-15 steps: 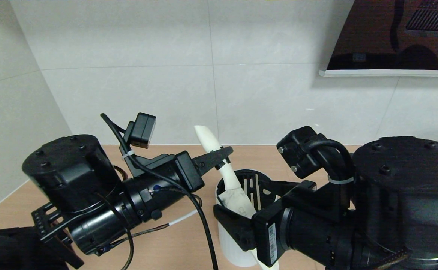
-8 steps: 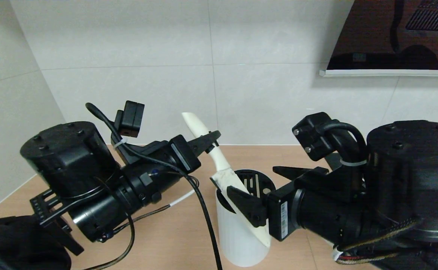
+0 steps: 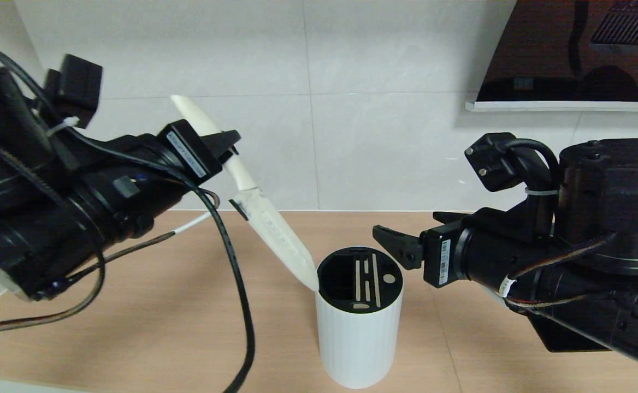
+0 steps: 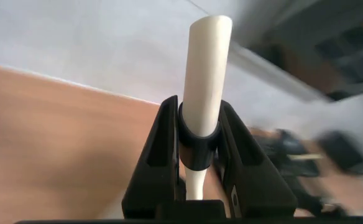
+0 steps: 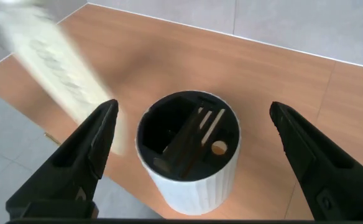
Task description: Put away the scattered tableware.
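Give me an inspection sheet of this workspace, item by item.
Surface: light wooden counter.
Job's things: white knife tilted, tip beside the rim of the upright white slotted holder, not in a slot.
Clutter: nothing seen.
Claws: left claw shut on the knife's handle; right claw open, beside the holder.
Cables: black cable hangs from the left arm over the counter.
Surroundings: tiled wall; dark panel at upper right.

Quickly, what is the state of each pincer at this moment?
Left pincer: closed on the handle of the white knife.
Right pincer: open, holding nothing.
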